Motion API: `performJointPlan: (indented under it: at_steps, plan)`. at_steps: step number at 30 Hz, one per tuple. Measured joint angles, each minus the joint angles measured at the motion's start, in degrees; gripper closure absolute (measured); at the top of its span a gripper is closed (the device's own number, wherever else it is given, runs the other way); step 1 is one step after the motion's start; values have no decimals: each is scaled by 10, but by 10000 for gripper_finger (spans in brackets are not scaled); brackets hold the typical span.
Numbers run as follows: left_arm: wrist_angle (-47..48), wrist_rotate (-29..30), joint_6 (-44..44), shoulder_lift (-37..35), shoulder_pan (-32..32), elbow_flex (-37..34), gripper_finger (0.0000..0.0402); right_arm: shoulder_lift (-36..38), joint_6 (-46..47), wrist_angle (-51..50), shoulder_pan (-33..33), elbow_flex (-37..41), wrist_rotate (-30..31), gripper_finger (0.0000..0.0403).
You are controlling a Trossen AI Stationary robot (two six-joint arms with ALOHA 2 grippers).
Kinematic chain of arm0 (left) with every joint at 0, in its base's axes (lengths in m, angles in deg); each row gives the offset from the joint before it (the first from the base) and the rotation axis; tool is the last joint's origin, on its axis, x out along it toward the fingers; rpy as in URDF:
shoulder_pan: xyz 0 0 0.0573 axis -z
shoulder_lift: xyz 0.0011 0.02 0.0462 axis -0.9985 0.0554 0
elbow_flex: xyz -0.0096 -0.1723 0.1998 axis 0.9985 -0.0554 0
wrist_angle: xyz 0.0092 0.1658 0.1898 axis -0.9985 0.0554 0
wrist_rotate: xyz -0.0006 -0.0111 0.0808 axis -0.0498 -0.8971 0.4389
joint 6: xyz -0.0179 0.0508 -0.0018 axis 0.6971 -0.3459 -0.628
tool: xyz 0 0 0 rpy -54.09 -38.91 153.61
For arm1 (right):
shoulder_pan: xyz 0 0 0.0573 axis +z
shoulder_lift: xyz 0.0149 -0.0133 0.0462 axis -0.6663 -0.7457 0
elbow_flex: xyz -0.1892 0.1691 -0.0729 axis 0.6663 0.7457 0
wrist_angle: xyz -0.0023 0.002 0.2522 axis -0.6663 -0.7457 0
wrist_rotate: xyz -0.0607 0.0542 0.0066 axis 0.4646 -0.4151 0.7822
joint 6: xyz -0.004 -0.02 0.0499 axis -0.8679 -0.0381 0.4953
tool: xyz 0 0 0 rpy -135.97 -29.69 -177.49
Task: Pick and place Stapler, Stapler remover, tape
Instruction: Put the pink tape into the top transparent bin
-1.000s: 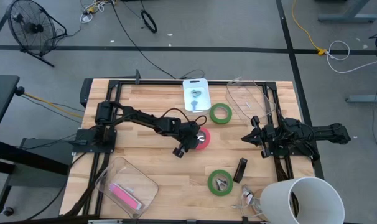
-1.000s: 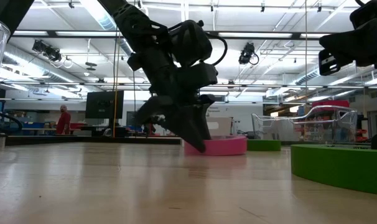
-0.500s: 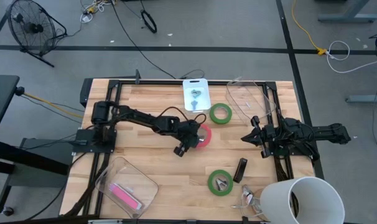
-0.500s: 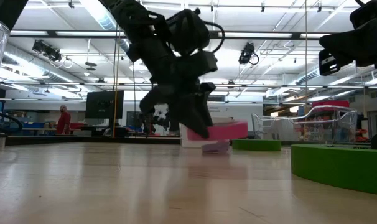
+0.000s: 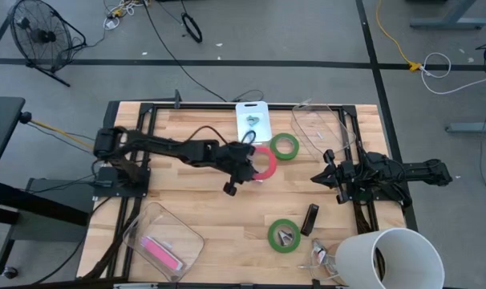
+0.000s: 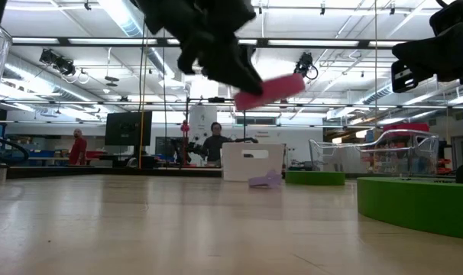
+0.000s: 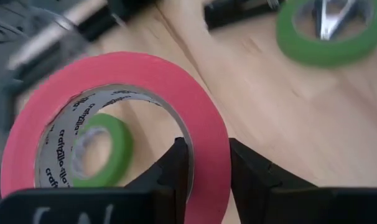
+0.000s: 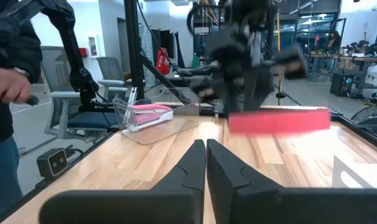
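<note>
My left gripper (image 5: 248,161) is shut on the red tape roll (image 5: 272,164) and holds it above the table's middle; the roll also shows in the low view (image 6: 271,89). One green tape roll (image 5: 285,146) lies flat just beyond it. A second green roll (image 5: 284,234) lies near the front edge with a metal staple remover (image 5: 288,234) in its centre. The black stapler (image 5: 309,218) lies beside that roll. My right gripper (image 5: 317,177) is shut and empty at the right side, high over the table. My left gripper pinches the red roll's wall (image 7: 208,158), with one finger (image 7: 176,168) inside the open centre and the other finger (image 7: 247,174) outside. The fingers come slanting down from the table's left. The roll is lifted clear and tilted, its free side higher (image 6: 293,82).
A white board (image 5: 253,122) with a small bluish item lies at the far edge. A clear container (image 5: 319,128) stands at the far right. A clear box (image 5: 163,241) with a pink item is at the near left, and a white bucket (image 5: 387,257) at the near right.
My left gripper has risen from the table with the red roll and drawn slightly toward the far edge. The roll lay flat on the table before; now it hangs well clear of the wood and tilted. The right arm has kept still.
</note>
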Motion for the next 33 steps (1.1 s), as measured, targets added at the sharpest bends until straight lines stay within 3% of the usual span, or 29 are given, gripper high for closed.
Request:
performJointPlan:
  at_steps: [18, 28, 33]
  plan:
    - [-24, 1, 134, -184, -5, 1, 306, 0, 0, 0, 0, 0, 0, 383]
    - [-38, 5, 174, -229, -5, 1, 307, 0, 0, 0, 0, 0, 0, 383]
    - [-62, 6, 197, -236, -5, 1, 308, 0, -2, 4, 0, 0, 48, 383]
